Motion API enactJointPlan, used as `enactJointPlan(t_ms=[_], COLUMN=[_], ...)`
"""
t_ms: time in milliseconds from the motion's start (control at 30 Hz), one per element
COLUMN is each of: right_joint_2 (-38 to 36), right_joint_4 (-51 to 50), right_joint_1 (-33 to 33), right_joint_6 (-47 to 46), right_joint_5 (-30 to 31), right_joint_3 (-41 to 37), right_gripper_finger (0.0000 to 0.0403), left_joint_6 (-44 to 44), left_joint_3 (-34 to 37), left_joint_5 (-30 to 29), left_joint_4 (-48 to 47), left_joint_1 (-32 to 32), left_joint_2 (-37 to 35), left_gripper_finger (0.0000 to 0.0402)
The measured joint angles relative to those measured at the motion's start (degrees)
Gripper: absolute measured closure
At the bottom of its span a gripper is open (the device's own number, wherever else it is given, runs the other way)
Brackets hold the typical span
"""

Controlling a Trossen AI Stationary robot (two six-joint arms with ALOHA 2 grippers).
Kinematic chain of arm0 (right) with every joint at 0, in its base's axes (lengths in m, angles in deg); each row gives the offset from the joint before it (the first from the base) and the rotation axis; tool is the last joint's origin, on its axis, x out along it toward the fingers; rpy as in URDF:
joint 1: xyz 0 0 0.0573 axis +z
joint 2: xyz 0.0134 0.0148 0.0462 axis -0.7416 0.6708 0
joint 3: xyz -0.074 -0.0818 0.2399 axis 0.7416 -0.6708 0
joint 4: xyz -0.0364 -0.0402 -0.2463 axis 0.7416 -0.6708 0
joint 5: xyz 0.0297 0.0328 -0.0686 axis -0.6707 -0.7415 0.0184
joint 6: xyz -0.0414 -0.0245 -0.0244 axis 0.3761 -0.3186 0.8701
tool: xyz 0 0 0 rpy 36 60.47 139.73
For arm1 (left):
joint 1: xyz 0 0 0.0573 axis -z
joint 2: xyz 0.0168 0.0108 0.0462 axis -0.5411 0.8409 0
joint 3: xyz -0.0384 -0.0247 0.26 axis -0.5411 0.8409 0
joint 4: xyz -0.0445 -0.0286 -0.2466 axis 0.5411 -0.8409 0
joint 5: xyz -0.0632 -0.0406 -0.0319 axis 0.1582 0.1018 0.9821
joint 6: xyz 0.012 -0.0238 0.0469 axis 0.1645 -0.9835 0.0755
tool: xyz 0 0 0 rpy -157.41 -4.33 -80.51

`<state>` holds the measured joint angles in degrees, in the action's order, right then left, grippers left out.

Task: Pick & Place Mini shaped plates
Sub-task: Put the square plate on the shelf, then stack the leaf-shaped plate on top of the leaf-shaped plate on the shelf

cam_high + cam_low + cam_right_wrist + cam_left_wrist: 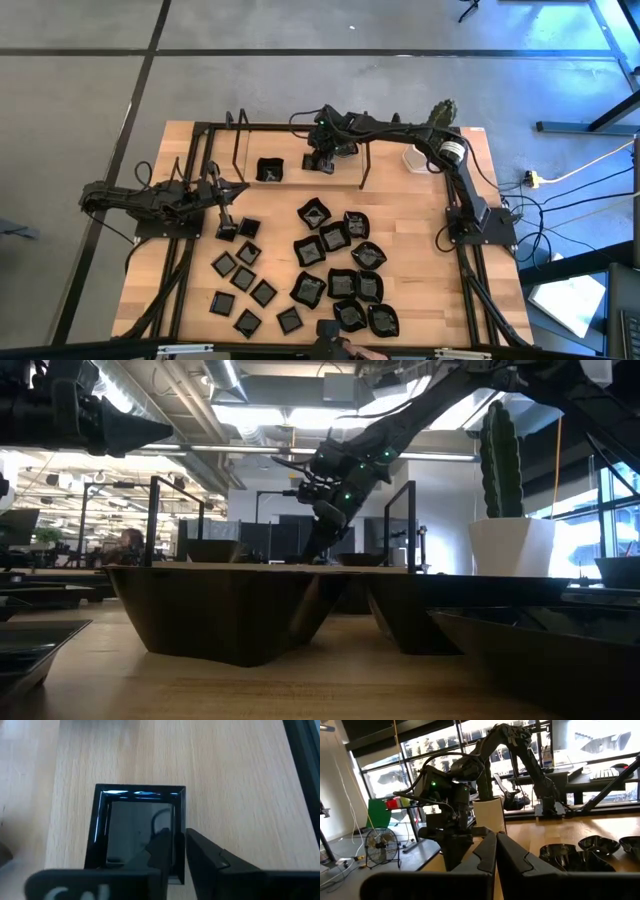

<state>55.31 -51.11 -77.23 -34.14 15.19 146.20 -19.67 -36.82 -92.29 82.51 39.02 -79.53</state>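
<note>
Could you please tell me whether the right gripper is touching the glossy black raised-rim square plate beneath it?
Cannot tell. In the right wrist view the right gripper, slightly parted, straddles the rim of the glossy black raised-rim square plate, but neither contact nor gap shows plainly.

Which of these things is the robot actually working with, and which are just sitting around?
Part of the job:
- mini shaped plates spread over the table
- raised-rim square plate under the right gripper
- square plate set apart

Just lying about:
- white cactus pot

The high view looks straight down on the table [400,215], the low view level across it, sharing the cactus pot [511,546].
</note>
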Motion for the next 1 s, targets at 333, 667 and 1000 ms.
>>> enactJointPlan(t_ms=[333,667,1000], right_joint_2=[0.0,0.0,0.0], right_joint_4=[-1.0,-17.9,-37.2], right_joint_1=[0.0,0.0,3.5], right_joint_6=[-3.2,-5.4,10.8], right_joint_5=[-0.6,-18.5,-39.9], right_joint_3=[3.2,16.8,19.9], right_gripper_finger=[0.0270,0.0252,0.0362], left_joint_6=[-0.1,0.5,1.9], left_joint_3=[0.0,0.0,0.0], left_joint_5=[0.0,-0.1,-0.1], left_joint_4=[0.0,-1.4,-1.7], left_joint_1=[0.0,0.0,0.0], left_joint_2=[0.0,0.0,0.0], left_gripper_finger=[0.0394,0.0397,0.0397])
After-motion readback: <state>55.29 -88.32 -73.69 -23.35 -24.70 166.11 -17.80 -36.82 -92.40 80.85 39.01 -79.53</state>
